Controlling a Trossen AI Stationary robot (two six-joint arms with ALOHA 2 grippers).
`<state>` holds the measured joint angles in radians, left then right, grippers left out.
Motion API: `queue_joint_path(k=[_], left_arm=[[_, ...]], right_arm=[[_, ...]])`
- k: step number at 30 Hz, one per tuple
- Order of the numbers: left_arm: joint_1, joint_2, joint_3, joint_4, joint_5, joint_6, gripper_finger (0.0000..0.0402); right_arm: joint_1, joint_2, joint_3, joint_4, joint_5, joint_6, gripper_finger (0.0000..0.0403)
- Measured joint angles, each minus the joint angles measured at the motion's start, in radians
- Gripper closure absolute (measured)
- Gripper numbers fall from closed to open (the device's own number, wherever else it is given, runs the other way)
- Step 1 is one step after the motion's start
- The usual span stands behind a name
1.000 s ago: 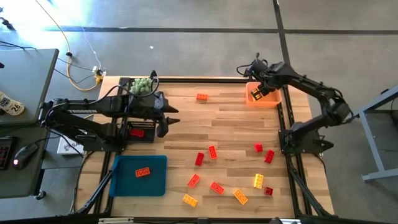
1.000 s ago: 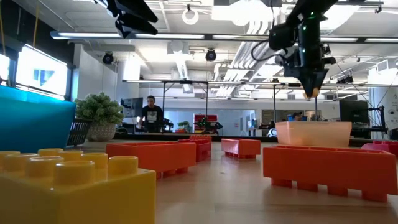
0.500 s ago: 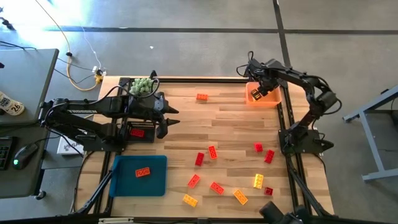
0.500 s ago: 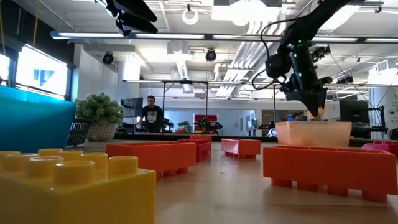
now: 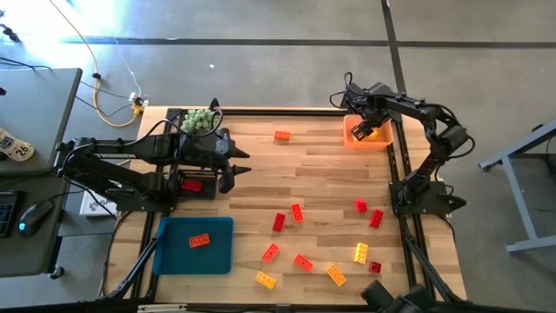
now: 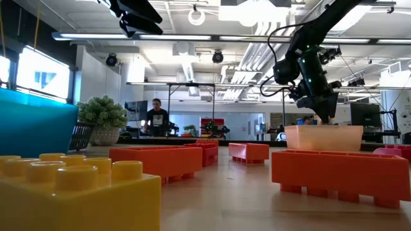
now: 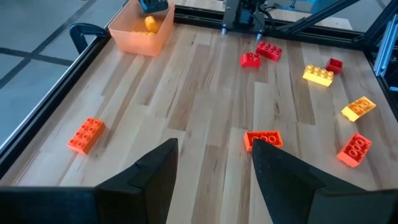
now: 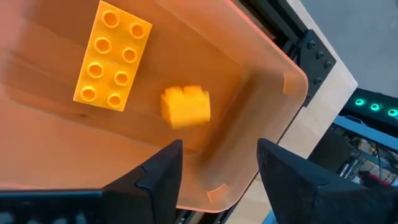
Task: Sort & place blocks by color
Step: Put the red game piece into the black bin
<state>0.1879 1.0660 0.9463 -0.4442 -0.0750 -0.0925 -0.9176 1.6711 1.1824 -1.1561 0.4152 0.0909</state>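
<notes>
Jaws of the right gripper (image 8: 214,165) stand parted above the orange bin (image 5: 380,139) at the counter's far right corner, gripping nothing: a small yellow block (image 8: 185,107) shows blurred below them, seemingly dropping in, beside a flat yellow block (image 8: 112,64) already on the bin floor. The left gripper (image 7: 211,163) waits with its jaws released and empty over the counter's left side, near the green plant ball (image 5: 199,119). Judging from this, the step in hand is the drop into the orange bin; to finish it well the right arm should lift straight up until its fingers clear the rim before swinging away, since the bin walls are close on both sides and a sideways pull could drag the bin toward the black frame rail (image 5: 395,165) just beside it. The remaining blocks lie mostly toward the near right: reds (image 5: 361,207), orange-reds (image 5: 302,263) and yellows (image 5: 360,253) scattered loosely, most apart enough to take singly. One orange block (image 5: 282,136) sits alone near the far edge, and one lies on the blue tray (image 5: 217,252) at near left. The counter (image 5: 330,174) between the bin and the scatter is bare wood, giving open room for the reach back.
</notes>
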Motion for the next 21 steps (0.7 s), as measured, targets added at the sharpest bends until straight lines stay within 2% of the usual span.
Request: queue_joint_path(k=[7, 12, 16, 21], left_arm=[[0.000, 0.003, 0.000, -0.003, -0.040, 0.005, 0.0204], [0.001, 0.006, 0.000, -0.007, -0.071, 0.082, 0.0187], [0.001, 0.021, 0.000, 0.002, -0.072, 0.095, 0.0165], [0.002, 0.063, 0.000, 0.061, -0.069, 0.000, 0.0152]], right_arm=[[0.000, 0.000, 0.000, -0.024, -0.045, 0.023, 0.0206], [0.002, 0.000, 0.000, -0.063, -0.106, 0.050, 0.0206], [0.016, -0.014, 0.000, -0.075, -0.085, 0.059, 0.0206], [0.040, -0.061, 0.000, -0.072, -0.054, 0.066, 0.0206]])
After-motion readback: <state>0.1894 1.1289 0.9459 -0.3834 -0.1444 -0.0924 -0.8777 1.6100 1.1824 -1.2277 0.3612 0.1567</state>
